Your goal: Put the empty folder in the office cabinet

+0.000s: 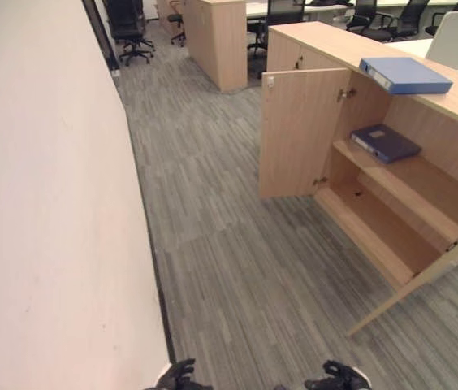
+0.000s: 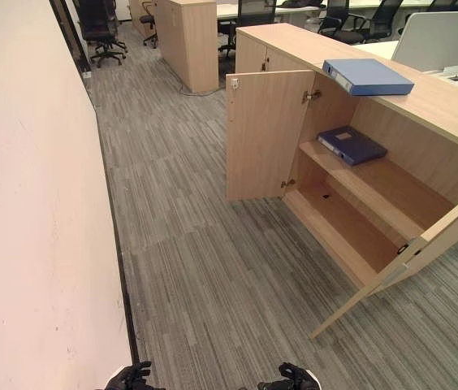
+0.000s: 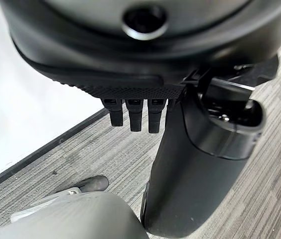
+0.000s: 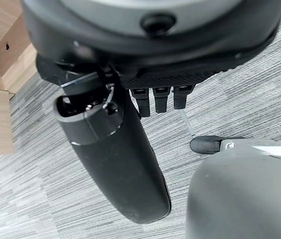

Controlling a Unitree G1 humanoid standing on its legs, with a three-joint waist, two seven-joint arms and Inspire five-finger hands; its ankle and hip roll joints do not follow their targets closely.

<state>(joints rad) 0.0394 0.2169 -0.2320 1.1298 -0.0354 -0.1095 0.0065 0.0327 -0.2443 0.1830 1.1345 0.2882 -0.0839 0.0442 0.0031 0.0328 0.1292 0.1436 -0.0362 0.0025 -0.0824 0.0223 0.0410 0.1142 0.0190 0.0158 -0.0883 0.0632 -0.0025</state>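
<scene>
We see one folder (image 1: 404,75) on the open cabinet's (image 1: 304,134) top, another folder (image 1: 385,142) on its upper shelf (image 1: 412,183).

Open wooden cabinet (image 1: 391,219) standing on grey striped carpet (image 1: 237,268). Light blue folder (image 1: 404,75) flat on top. Dark blue folder (image 1: 385,142) on the upper shelf (image 1: 424,183).

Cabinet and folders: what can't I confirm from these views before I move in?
- Light blue folder on the cabinet top: empty or not, closed cover hides it.
- Dark blue folder on the upper shelf: contents hidden likewise.
- Cabinet's right part: cut off by the eye views' edge.
- Left hand, right hand: hold nothing.
</scene>
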